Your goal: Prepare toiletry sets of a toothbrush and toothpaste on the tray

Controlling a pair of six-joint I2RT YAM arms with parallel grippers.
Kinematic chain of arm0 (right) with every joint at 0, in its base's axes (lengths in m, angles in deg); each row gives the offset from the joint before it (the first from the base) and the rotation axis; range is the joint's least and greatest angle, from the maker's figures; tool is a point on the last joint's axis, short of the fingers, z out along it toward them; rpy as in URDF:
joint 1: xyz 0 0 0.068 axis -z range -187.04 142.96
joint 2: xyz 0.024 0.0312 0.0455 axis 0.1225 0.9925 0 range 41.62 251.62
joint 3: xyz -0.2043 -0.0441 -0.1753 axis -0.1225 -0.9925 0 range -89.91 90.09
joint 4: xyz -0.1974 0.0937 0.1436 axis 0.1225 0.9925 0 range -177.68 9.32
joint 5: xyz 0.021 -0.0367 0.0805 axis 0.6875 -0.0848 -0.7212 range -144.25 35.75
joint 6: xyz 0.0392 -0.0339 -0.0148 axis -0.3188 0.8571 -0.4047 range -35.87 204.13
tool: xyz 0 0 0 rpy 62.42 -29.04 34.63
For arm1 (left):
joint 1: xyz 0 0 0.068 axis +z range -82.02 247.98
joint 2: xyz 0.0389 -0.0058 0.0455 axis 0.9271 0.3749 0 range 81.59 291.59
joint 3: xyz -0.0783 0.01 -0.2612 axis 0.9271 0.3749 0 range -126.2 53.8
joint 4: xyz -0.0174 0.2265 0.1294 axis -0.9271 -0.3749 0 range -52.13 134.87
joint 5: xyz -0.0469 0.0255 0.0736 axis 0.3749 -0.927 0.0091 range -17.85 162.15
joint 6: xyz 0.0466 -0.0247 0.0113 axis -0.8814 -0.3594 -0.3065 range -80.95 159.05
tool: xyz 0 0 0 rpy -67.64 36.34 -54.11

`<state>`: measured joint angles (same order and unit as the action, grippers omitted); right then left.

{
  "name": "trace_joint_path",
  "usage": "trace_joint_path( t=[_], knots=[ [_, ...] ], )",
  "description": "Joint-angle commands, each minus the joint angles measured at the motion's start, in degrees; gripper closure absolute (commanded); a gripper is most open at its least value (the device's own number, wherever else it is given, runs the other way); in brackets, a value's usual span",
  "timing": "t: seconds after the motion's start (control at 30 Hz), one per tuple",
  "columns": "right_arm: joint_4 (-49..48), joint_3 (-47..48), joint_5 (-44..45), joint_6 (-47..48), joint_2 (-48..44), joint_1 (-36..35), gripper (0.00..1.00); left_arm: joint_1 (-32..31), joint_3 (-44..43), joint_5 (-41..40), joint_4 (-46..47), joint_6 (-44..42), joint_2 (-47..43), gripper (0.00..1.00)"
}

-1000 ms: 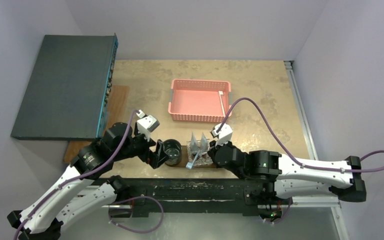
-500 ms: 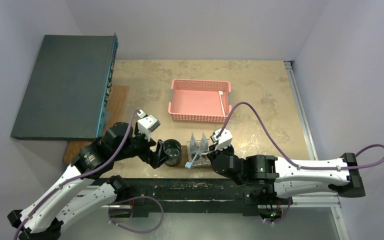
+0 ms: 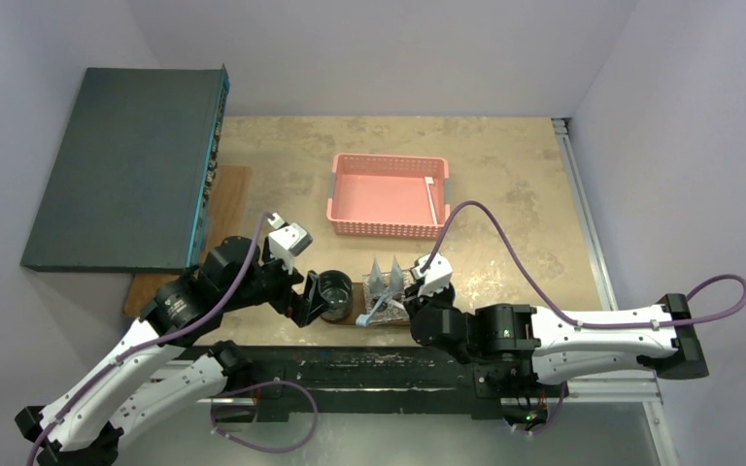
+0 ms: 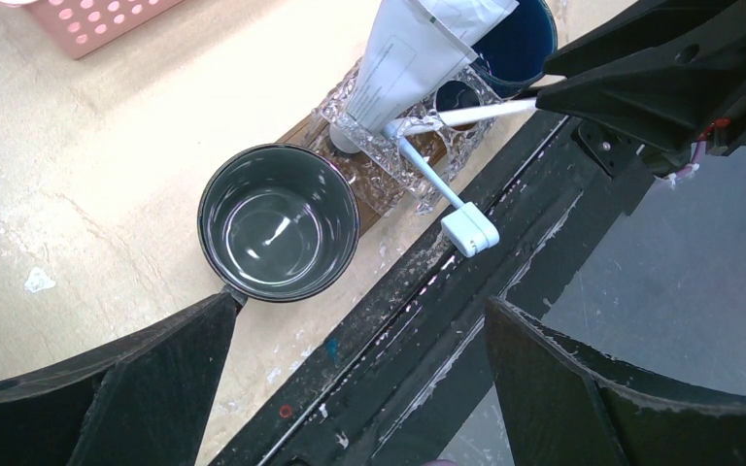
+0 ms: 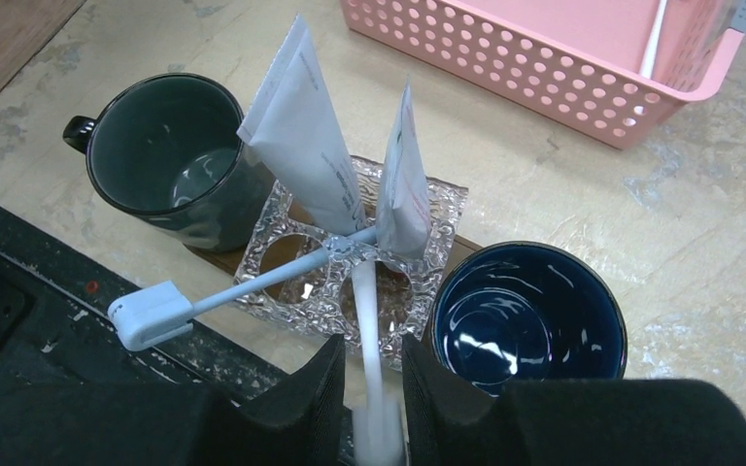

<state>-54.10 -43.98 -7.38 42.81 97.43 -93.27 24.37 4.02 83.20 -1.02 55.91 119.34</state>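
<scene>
Clear glass holder (image 5: 439, 216) on tray (image 4: 301, 136). In holder: two toothpaste tubes (image 5: 301, 146) upright, print too small to read; pale blue toothbrush (image 5: 253, 276) leaning out toward near side; white toothbrush (image 5: 367, 320), far end in holder.

Right gripper (image 5: 371, 354): fingers narrowly parted, flanking white toothbrush handle; grip cannot be told.

Left gripper (image 4: 357, 306): spread wide, holding nothing, above dark grey mug (image 5: 204, 218) just left of holder.

Dark blue mug (image 5: 527, 249) just right of holder.

Pink basket (image 5: 544, 87) beyond holder, one spare brush (image 5: 653, 39) inside.
</scene>
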Motion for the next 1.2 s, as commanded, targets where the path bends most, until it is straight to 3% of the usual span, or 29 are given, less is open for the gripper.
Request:
trace_joint_path(
  t=[0.0, 0.6, 0.97, 1.07, 1.17],
  knots=[
    [2.0, 0.9, 3.2, -2.1, -0.9, -0.8, 0.70, 0.1, -0.1, -0.2, 1.5, -1.0, 0.0, 0.00],
    [8.1, 8.1, 8.5, 0.0, -2.7, -1.5, 0.63, 0.1, -0.4, -1.1, 1.9, 0.1, -0.6, 0.00],
    [2.0, 12.9, 13.3, 12.2, -2.6, -0.9, 0.50, 0.1, -4.4, -6.7, 1.2, -0.3, 0.6, 0.00],
    [-2.4, 13.8, 11.1, 18.9, -2.9, 3.0, 0.49, 0.1, -6.7, -10.0, 0.3, -0.5, 2.1, 0.00],
    [-7.6, 14.1, 3.0, 25.2, -3.4, 12.2, 0.49, 0.1, -8.6, -13.0, -0.1, -1.1, 3.3, 0.00]
  ],
)
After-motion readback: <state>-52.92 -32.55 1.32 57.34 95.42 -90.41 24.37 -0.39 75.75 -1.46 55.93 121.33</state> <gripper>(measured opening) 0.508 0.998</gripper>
